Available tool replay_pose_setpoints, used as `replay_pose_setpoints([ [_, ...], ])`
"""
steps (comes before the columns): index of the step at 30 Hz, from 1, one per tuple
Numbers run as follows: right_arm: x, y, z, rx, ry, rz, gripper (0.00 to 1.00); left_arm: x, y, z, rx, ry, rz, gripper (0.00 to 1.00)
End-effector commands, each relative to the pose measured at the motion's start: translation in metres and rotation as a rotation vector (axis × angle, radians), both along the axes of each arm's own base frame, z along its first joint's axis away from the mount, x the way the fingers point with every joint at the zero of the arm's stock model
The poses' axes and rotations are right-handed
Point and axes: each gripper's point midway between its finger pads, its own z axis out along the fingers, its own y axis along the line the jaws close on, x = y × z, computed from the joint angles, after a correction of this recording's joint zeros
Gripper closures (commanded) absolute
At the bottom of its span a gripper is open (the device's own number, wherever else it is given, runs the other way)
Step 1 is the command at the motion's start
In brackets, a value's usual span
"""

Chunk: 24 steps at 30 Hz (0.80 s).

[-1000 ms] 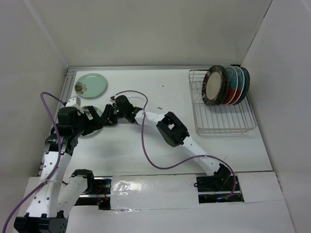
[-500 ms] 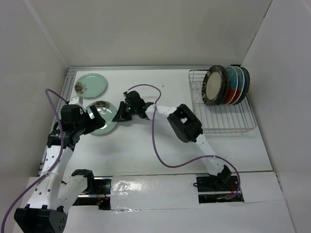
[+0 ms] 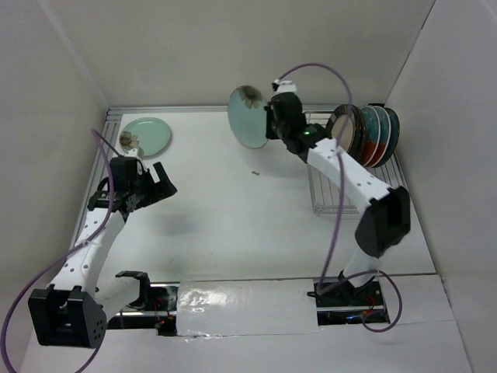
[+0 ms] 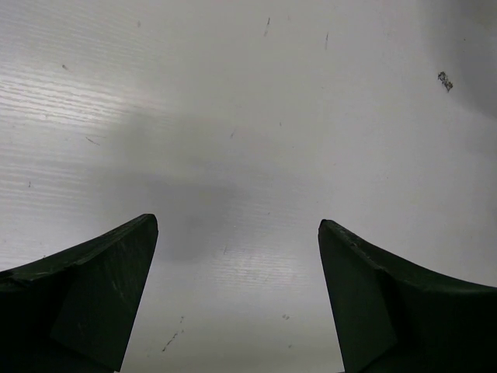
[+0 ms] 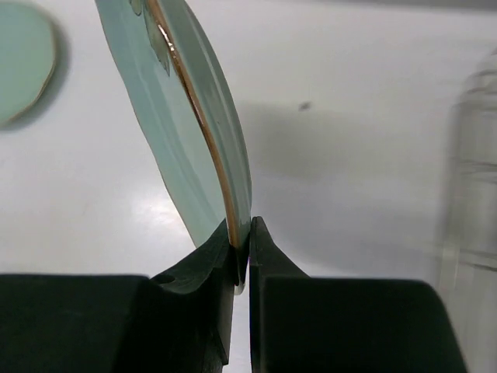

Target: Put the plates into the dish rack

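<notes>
Aloft, right gripper point(image 5: 242, 237) pinches mint-green plate point(image 3: 247, 118) (rim-held); left gripper point(image 4: 237, 225) wide.

The left gripper point(image 4: 237, 225) holds its two dark fingers point(image 4: 93, 287) wide apart over the white table point(image 4: 233, 116), a small dark speck point(image 4: 445, 79) far right

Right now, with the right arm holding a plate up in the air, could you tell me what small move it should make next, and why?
Probably carry the mint-green plate rightward until it is over the dish rack. The right gripper is pinching its rim, the plate hangs on edge left of the rack, and free tines show on the near side of the standing plates.
</notes>
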Motion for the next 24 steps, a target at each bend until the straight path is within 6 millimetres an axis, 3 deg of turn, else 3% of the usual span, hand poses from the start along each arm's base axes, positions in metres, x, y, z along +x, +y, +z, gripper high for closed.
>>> replay_pose_setpoints([
  [1, -0.01, -0.073, 0.119, -0.067, -0.331, -0.192, 1.0, 0.024, -0.007, 0.019, -0.041, -0.069, -0.015, 0.03],
  [2, -0.009, -0.101, 0.119, -0.118, -0.351, -0.271, 1.0, 0.027, -0.009, 0.018, -0.048, -0.072, -0.023, 0.03],
  [5, -0.021, -0.149, 0.139, -0.16, -0.407, -0.416, 1.0, 0.034, -0.011, 0.012, -0.064, -0.061, -0.025, 0.03],
  [7, -0.022, -0.178, 0.136, -0.209, -0.407, -0.485, 1.0, 0.039, -0.015, 0.015, -0.083, -0.079, -0.033, 0.03],
  [9, -0.026, -0.196, 0.139, -0.223, -0.416, -0.532, 1.0, 0.041, -0.018, 0.005, -0.094, -0.054, -0.044, 0.03],
  [10, -0.025, -0.21, 0.13, -0.257, -0.4, -0.561, 1.0, 0.043, -0.018, 0.007, -0.1, -0.061, -0.038, 0.03],
  [13, -0.025, -0.236, 0.12, -0.286, -0.387, -0.612, 1.0, 0.044, -0.021, -0.005, -0.114, -0.041, -0.052, 0.03],
  [24, -0.012, -0.278, 0.078, -0.313, -0.314, -0.664, 1.0, 0.044, -0.026, -0.017, -0.133, -0.017, -0.07, 0.03],
])
